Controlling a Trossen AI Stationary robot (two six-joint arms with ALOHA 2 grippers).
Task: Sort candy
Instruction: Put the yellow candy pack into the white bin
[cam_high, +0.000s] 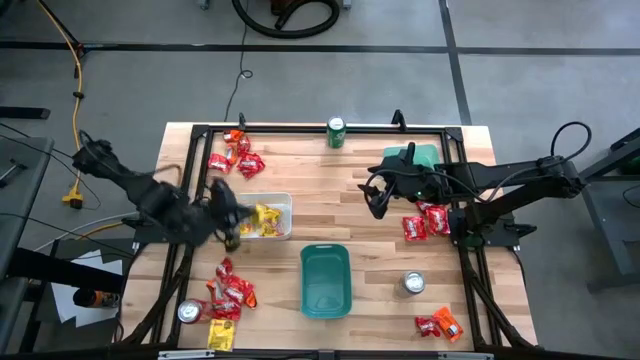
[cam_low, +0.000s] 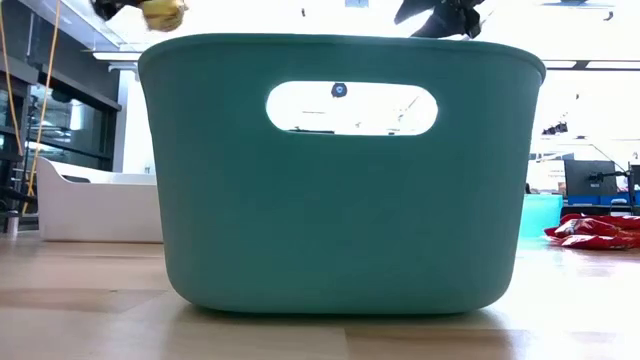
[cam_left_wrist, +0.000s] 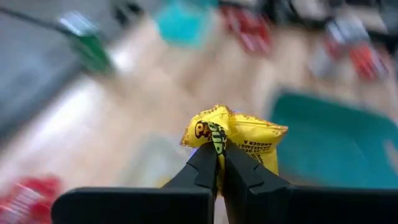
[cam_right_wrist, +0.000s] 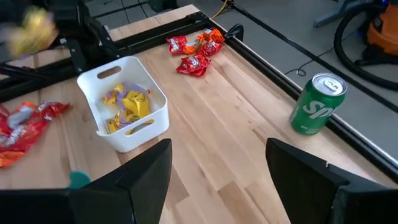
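Observation:
My left gripper (cam_high: 231, 228) is in the air at the left end of the white bin (cam_high: 266, 216) and is shut on a yellow candy packet (cam_left_wrist: 239, 135), which also shows at the top of the low view (cam_low: 165, 12). Several yellow packets (cam_right_wrist: 129, 107) lie in the white bin. My right gripper (cam_right_wrist: 217, 168) is open and empty, above the bare table right of the white bin (cam_right_wrist: 124, 102) and beyond the teal bin (cam_high: 325, 281). Loose red candy packets lie in piles (cam_high: 236, 157), (cam_high: 228, 294), (cam_high: 424, 222). My left gripper pinches the yellow candy packet between its two fingers (cam_left_wrist: 205, 167) at the packet's crumpled lower edge (cam_left_wrist: 217, 140). The packet is lifted clear of the table and sticks out past the fingertips.
A green can (cam_high: 336, 132) stands at the far edge, one silver can (cam_high: 412, 283) right of the teal bin, another (cam_high: 189, 311) near the left front corner. More red and orange packets (cam_high: 440, 325) lie near the right front corner. In the low view the teal bin (cam_low: 340, 200) blocks most of the table.

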